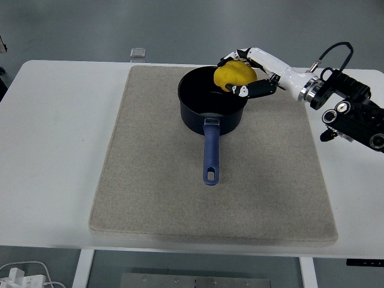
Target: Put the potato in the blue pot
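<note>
The right robot hand (247, 71) reaches in from the right, its fingers wrapped around the yellow potato (233, 76), which hangs over the far right part of the blue pot (211, 99). The pot stands on a beige mat (150, 174) on the white tabletop (54, 150), handle pointing near.

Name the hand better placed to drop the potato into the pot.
Right. The right hand already grips the potato over the blue pot, near its right rim. The left arm is not in view.
</note>
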